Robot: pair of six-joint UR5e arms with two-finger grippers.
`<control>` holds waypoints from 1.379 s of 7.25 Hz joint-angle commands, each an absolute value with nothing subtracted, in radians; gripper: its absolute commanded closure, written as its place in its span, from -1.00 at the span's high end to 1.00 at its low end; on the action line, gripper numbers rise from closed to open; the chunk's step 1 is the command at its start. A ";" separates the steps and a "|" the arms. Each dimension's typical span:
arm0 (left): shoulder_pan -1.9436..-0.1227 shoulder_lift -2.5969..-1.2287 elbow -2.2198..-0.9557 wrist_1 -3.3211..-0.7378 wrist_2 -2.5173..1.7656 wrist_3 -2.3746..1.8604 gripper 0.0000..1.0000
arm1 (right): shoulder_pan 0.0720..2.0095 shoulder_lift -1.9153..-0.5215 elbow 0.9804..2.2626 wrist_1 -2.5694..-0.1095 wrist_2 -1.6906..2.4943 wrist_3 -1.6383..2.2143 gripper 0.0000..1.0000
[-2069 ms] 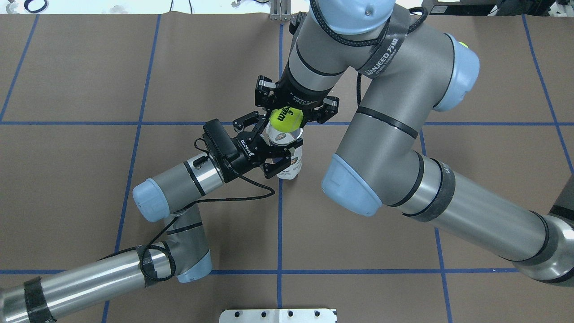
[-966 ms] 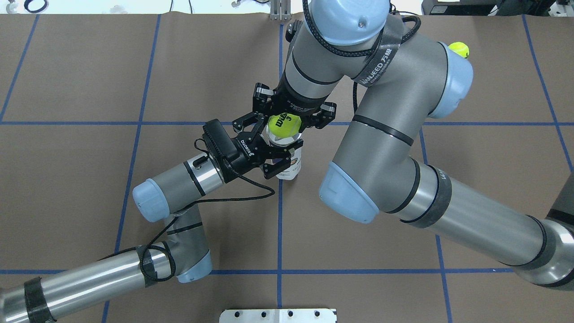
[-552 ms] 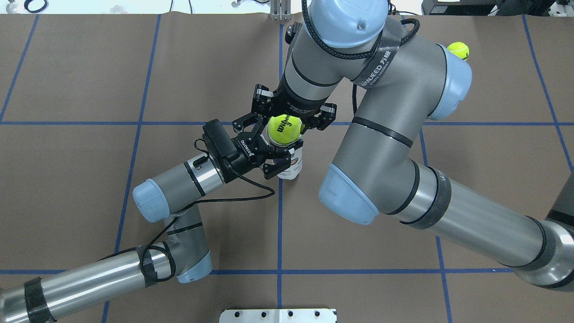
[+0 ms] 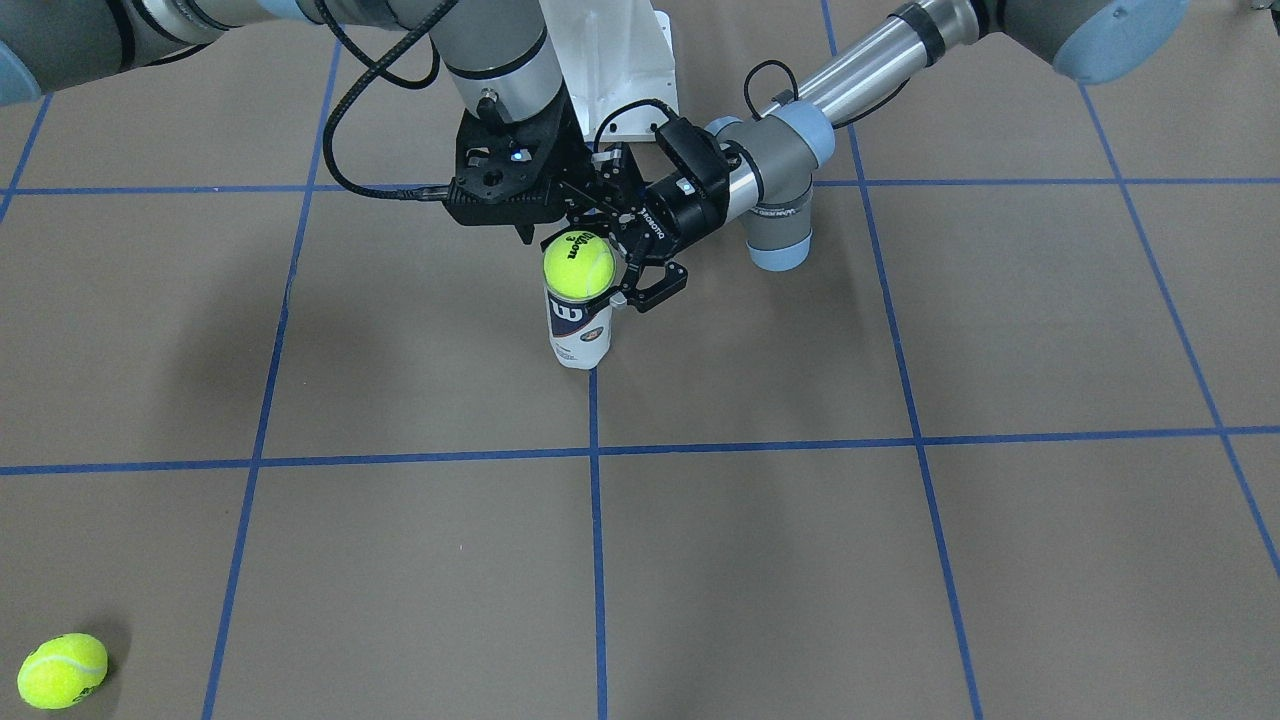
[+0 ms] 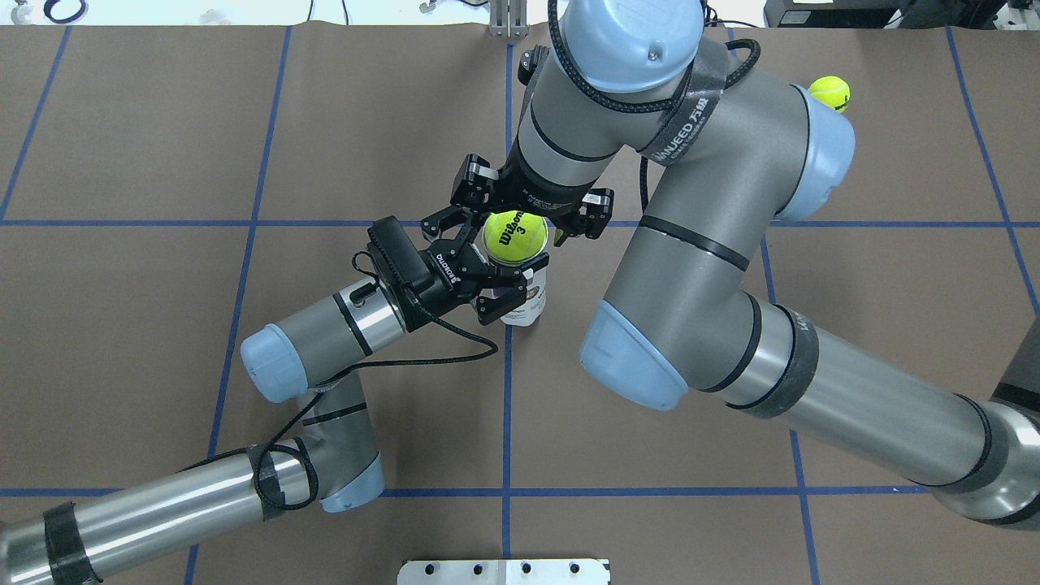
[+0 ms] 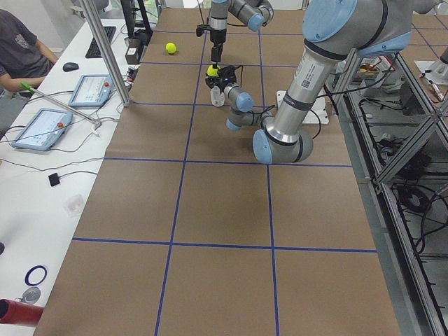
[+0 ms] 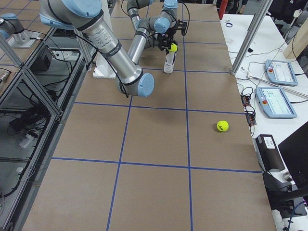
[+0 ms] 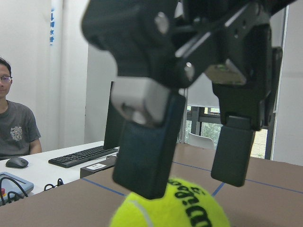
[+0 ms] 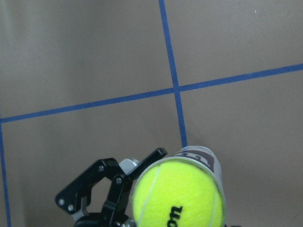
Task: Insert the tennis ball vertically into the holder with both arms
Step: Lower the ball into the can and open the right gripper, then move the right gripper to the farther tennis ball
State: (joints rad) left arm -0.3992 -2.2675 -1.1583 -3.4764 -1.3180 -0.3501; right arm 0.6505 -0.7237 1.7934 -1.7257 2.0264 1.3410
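Yellow ball (image 5: 513,236) sits on holder's (image 4: 579,335) mouth, not yet down inside. Holder stands upright mid-table (image 4: 900,560). L gripper (image 5: 497,284) clamps its upper part so it can't tip. R gripper (image 8: 189,163) hangs right above, fingers spread, prob. let go, hard to tell. You've got 2 balls incl. loose ball (image 4: 62,670), 1 holder, 2 grippers.

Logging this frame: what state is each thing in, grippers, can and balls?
Clear plastic cylindrical tennis-ball can: upright, top open.
Yellow tennis ball on the can: seated in its mouth, mostly sticking out.
Left gripper: shut on the can.
Right gripper: open, above that ball.
Second yellow tennis ball: loose on the brown table.
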 commanded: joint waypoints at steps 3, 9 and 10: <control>-0.399 -2.270 -1.160 -3.482 -1.319 -0.353 0.90 | 0.661 -0.733 1.802 -1.726 2.028 1.344 0.97; -0.399 -2.267 -1.161 -3.485 -1.319 -0.357 0.96 | 0.745 -0.817 1.835 -1.723 2.042 1.318 0.97; -0.400 -2.266 -1.161 -3.487 -1.319 -0.357 0.97 | 0.802 -0.887 1.832 -1.689 2.043 1.220 0.97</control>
State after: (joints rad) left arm -0.3990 -2.2668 -1.1609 -3.4849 -1.3192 -0.3569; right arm 0.7554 -0.8260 1.8344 -1.7143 2.0440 1.2985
